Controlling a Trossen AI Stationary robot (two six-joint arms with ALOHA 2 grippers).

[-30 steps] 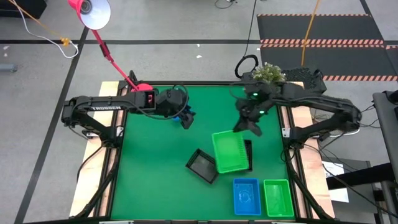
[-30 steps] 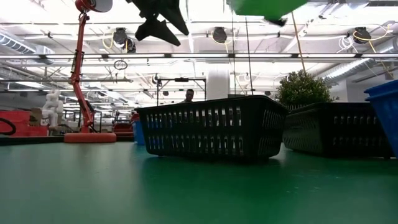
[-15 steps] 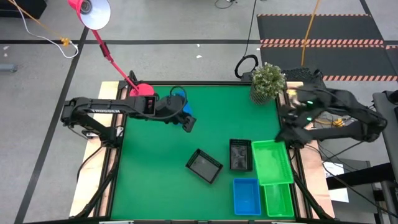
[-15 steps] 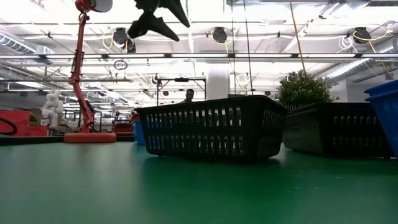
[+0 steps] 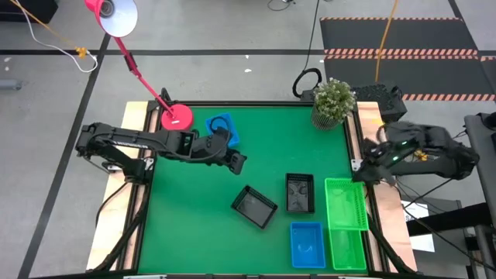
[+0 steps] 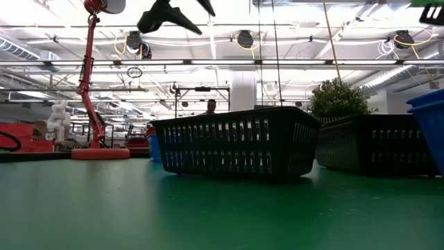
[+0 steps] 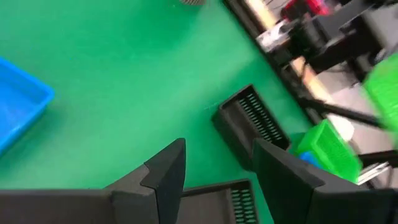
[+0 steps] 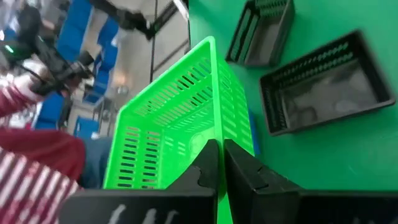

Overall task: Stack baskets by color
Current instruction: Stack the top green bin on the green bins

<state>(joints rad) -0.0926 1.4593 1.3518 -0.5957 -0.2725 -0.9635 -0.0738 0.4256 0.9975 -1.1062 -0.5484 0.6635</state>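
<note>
At the far left stands the pink lamp base [image 5: 177, 118]; just right of it a blue basket [image 5: 222, 128] lies alone on the mat [image 5: 194, 232], well apart from everything else. The left gripper [image 5: 239, 163] hangs above the mat just near-right of that basket, fingers spread and empty. In its wrist view the blue basket sits off to one side while two black ones lie ahead, so the left arm is plainly the nearer one for the skewed one.

Toward the middle a black basket [image 5: 254, 207] lies skewed, its long axis slanting across the table, with bare mat all round it. Right of it a second black basket [image 5: 300, 192] lies with its long axis running near to far. In front of that, at the near edge, sits another blue basket [image 5: 308, 244].

Farthest right, the right gripper [image 5: 358, 172] is clamped tight on the far rim of a green basket [image 5: 346, 204], carried above the mat at the right edge. Its long axis runs near to far, matching the second green basket [image 5: 347, 249] resting on the mat just nearward, beside the blue one. The carried basket already overlaps that one's far end, so I judge the stack needs only a short nearward shift and a descent. Room is tight there: the table's right border on one side, the blue basket on the other.
</note>
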